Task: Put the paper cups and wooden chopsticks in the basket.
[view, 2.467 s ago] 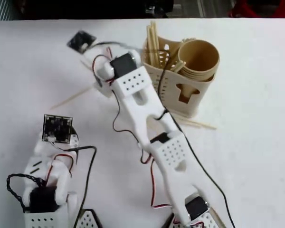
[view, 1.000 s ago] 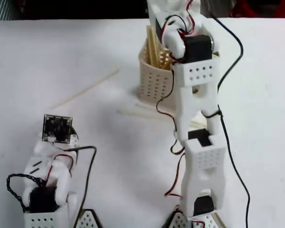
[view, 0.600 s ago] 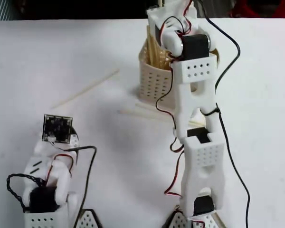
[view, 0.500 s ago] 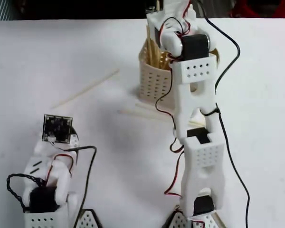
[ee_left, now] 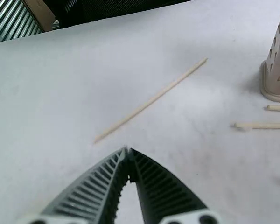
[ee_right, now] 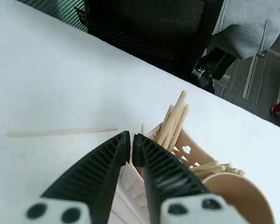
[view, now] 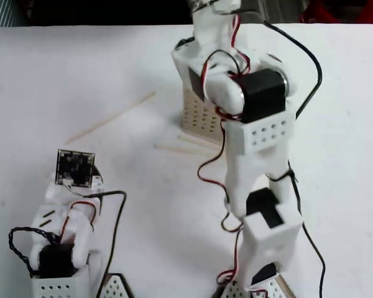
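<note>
Ahead of the left gripper, whose ribbed jaws are pressed together with nothing between them, one loose chopstick lies flat on the white table, just beyond the jaw tips. Farther off, toward the right arm's side, a chopstick pair lies near the foot of the basket, a cream plastic container with a perforated wall.

In the high view the right arm covers the basket's mouth, while the right wrist view looks into it. Just below the right gripper, whose ribbed jaws are closed to a thin slit and empty, a chopstick bundle of thin pale wooden sticks stands in the basket. Beside it is a round, smooth-walled tan paper cup.
</note>
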### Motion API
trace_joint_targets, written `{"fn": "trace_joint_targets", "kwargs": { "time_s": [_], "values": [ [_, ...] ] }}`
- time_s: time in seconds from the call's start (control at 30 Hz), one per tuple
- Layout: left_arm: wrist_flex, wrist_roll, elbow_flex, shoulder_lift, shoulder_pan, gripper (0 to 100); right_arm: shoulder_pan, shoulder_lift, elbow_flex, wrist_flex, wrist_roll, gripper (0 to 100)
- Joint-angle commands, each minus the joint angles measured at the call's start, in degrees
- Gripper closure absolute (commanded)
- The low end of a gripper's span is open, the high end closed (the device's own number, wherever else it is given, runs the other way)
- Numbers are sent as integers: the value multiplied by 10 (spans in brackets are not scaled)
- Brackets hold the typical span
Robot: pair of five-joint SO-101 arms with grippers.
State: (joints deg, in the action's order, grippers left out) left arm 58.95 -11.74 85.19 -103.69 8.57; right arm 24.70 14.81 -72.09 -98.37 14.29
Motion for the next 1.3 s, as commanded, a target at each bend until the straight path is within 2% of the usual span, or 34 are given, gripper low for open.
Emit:
{"fn": "trace_joint_targets", "kwargs": {
  "time_s": [0.0,0.2,0.33,0.53,0.67,0.8,1.0,1.17,1.27],
  "values": [
    [-11,-6,-3,-7,4,974,29,-74,71,-3,54,978],
    [-11,-6,-3,-7,4,974,91,-215,342,-1,112,974],
    [-11,-6,-3,-7,4,974,93,-269,490,8,167,974],
    [-11,-6,-3,-7,4,974,84,-276,654,16,254,974],
    [-11,-6,-3,-7,4,974,71,-255,751,73,321,974],
    [-11,-6,-3,-7,4,973,41,-218,820,158,375,964],
    [-21,-6,5,-7,4,973,25,-140,844,216,417,840],
    [-21,-6,5,-7,4,973,29,-73,844,267,418,829],
    [-21,-6,5,-7,4,973,26,-38,843,292,447,829]
  ]
}}
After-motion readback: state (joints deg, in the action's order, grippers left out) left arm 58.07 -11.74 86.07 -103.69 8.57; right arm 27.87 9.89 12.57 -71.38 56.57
